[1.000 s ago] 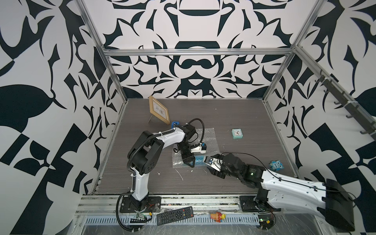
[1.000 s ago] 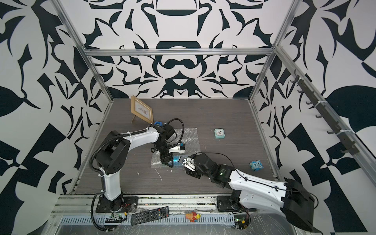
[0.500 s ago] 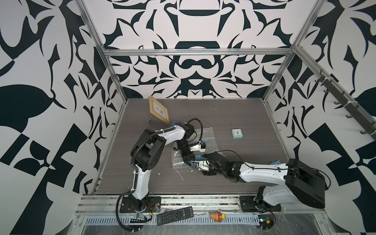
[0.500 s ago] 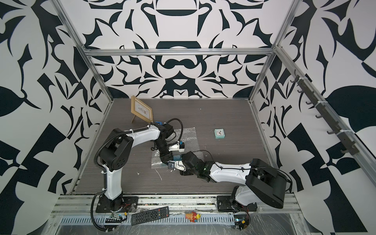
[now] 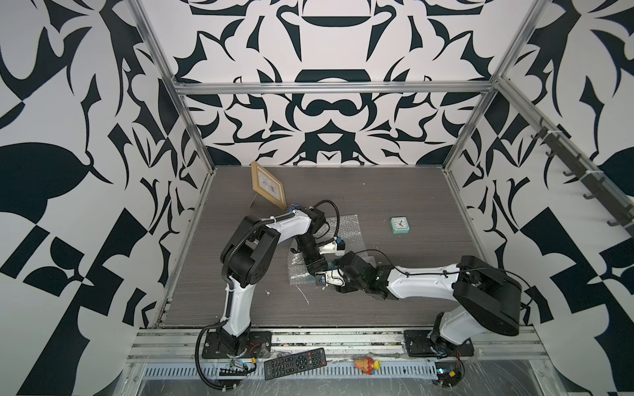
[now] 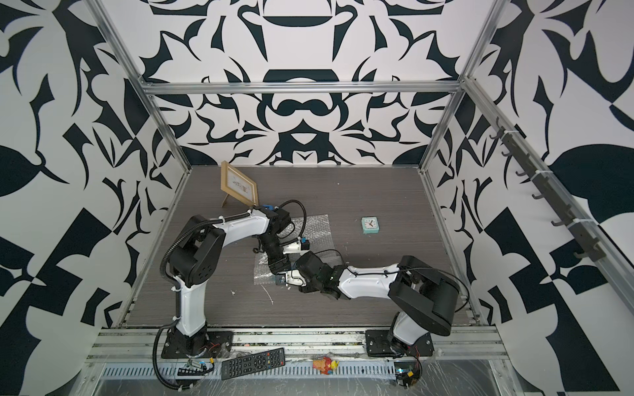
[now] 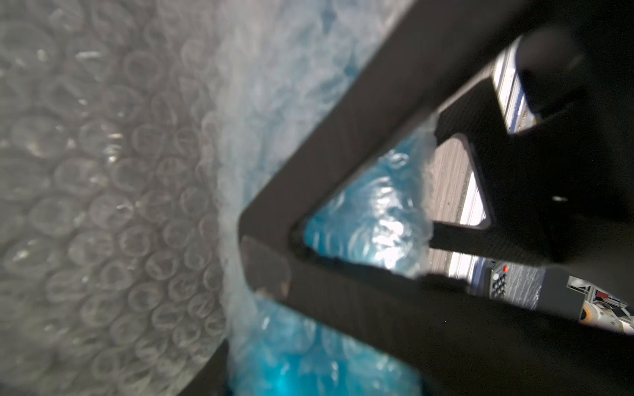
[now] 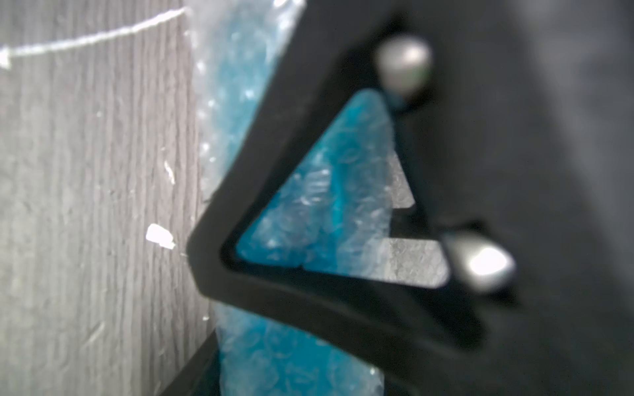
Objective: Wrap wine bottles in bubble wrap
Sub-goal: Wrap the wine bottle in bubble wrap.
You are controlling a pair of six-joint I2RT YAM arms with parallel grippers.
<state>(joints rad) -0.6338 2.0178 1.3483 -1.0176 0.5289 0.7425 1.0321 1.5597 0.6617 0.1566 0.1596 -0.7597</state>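
Left wrist view: bottle [image 7: 363,219] already under bubble wrap [image 7: 103,171] — left gripper [image 7: 240,319] pinches it, right gripper [image 8: 219,329] unclear — securing apparently remains.

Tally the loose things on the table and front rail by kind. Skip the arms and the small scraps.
picture frame: 1
clock: 1
bubble wrap: 1
bottle, blue, seen through the wrap: 1
remote: 1
toy: 2
blue thing by the picture frame: 1
Total: 8
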